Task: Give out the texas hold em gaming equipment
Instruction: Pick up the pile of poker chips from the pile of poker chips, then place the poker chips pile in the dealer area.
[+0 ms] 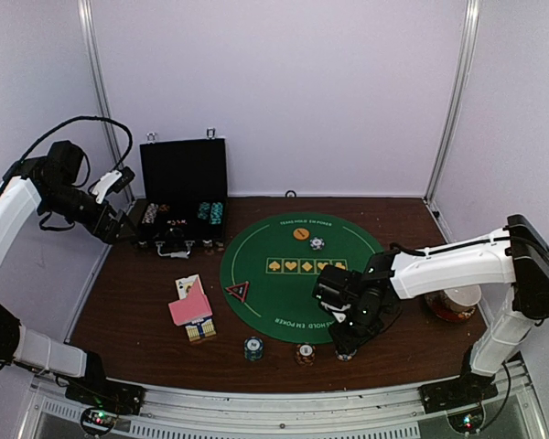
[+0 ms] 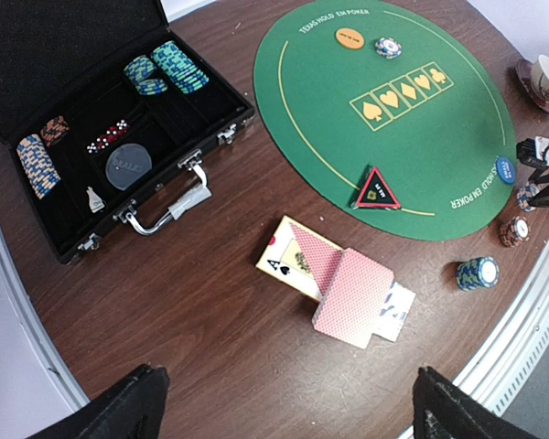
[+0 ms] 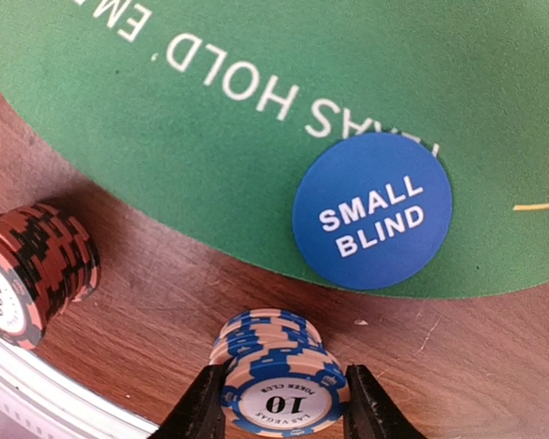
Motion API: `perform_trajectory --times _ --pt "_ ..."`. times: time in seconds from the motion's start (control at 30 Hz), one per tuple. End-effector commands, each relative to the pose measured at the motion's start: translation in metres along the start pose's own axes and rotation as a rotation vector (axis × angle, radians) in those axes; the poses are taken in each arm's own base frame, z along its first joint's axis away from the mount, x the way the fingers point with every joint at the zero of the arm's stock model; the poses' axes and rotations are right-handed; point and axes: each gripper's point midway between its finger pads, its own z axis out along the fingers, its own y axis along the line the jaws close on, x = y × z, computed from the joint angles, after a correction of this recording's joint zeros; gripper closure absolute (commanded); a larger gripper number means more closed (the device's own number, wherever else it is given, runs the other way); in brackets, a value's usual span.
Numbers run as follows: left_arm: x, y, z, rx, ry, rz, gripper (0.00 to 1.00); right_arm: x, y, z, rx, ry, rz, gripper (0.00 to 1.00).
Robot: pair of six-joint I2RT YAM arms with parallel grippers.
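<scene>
Blue-striped chips point(image 3: 271, 340) lean in a stack on the bench point(image 3: 151, 297) beside the button point(image 3: 372, 210) at the edge of the mat point(image 3: 146, 128), right end effector point(image 3: 284, 402) half closed, fingers point(image 3: 199, 413) touching both flanks; a low, centred, gentle squeeze should stop any shearing off

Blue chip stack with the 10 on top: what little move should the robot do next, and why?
Probably set the blue chip stack in place and gently open the jaws of the right gripper. They have already closed on the stack, and it sits on the table beside the Small Blind button.
</scene>
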Motion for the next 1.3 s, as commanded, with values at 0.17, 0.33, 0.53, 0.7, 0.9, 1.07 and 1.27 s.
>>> perform_trajectory --times 0.17,0.33,0.53,0.7,0.9,1.07,1.27 --pt "-0.005 0.0 -0.006 -0.002 -0.019 0.021 0.02 -0.014 0.008 -0.043 0.006 -0.038 -0.056 0.79" --pt "-0.004 -0.001 -0.006 -0.004 -0.018 0.026 0.02 -0.034 0.016 -0.067 0.001 -0.079 -0.083 0.82" --pt "-0.003 -0.001 -0.007 -0.009 -0.017 0.03 0.02 -0.087 0.044 -0.072 -0.011 -0.144 -0.134 0.82" --pt "-0.002 -0.001 -0.006 -0.007 -0.015 0.029 0.02 -0.145 0.079 -0.058 -0.045 -0.206 -0.178 0.82" --pt "-0.004 -0.004 -0.006 0.01 -0.025 0.024 0.02 -0.199 0.112 -0.032 -0.071 -0.239 -0.222 0.82" --pt "-0.003 -0.005 -0.007 0.011 -0.027 0.026 0.02 -0.223 0.118 -0.003 -0.061 -0.228 -0.233 0.81" --pt "-0.001 -0.006 -0.006 0.012 -0.023 0.026 0.02 -0.233 0.107 0.021 -0.047 -0.206 -0.211 0.81"
